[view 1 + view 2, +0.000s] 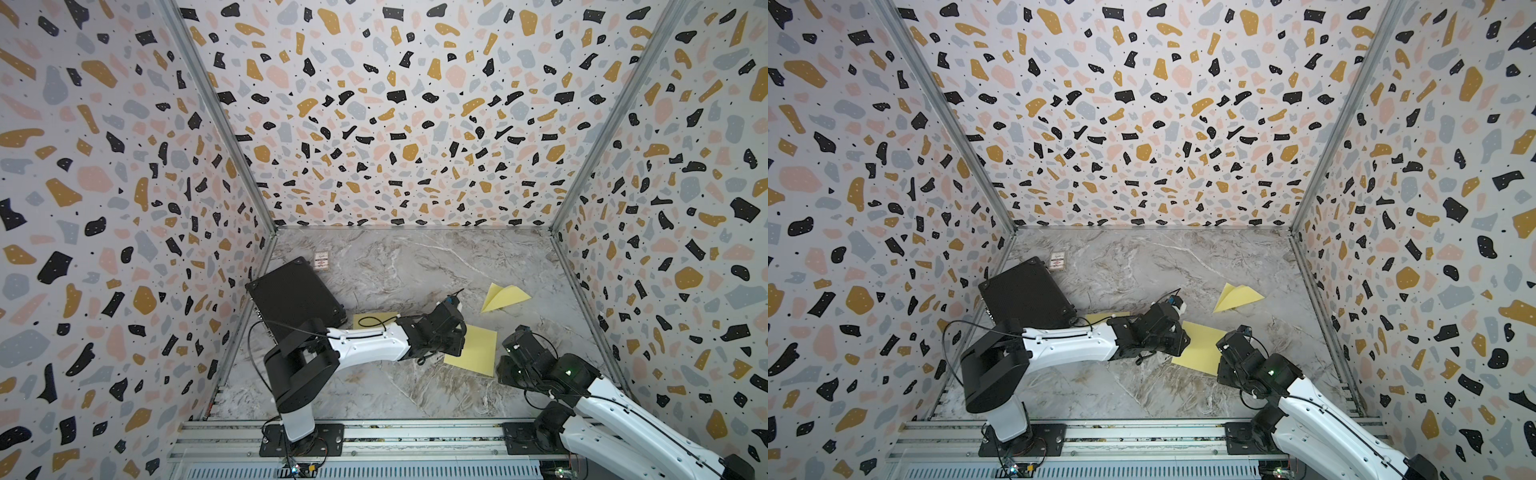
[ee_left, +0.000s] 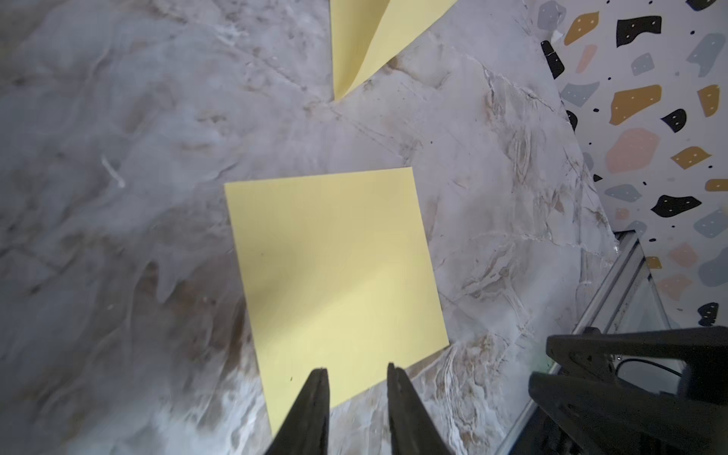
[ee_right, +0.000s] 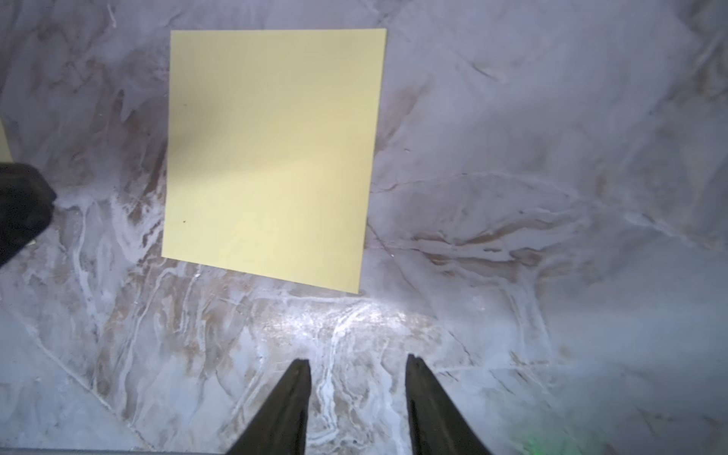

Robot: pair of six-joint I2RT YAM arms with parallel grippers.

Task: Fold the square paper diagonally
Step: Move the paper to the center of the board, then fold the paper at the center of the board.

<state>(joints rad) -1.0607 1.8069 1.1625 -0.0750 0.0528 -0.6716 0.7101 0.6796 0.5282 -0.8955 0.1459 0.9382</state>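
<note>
Both pincers stand parted with nothing between their tips. Left gripper [image 2: 357, 370] hovers over one edge of the square paper [image 2: 335, 272], its two dark fingers [image 2: 315, 398] a narrow gap apart, the sheet showing through that gap; whether the tips touch the sheet cannot be told. Right gripper [image 3: 356, 360] is spread somewhat wider over bare marble table [image 3: 551, 197], close to a corner of the sheet but clear of it.

In the right wrist view the square paper [image 3: 272, 153] is a plain pale yellow sheet, lying flat and unfolded, with crisp straight edges, sharp corners and no crease. A soft shadow dims part of it, and a couple of tiny dark specks sit on its surface.

In both top views the square paper [image 1: 478, 351] [image 1: 1202, 347] lies between the two arms' ends, the left arm's wrist covering its side toward the black case [image 1: 295, 297]. A folded yellow sheet [image 1: 505, 297] lies beyond the square paper toward the back wall, well apart from it. Another yellow sheet [image 1: 374, 320] lies just beside the black case, partly under the left arm.
</note>
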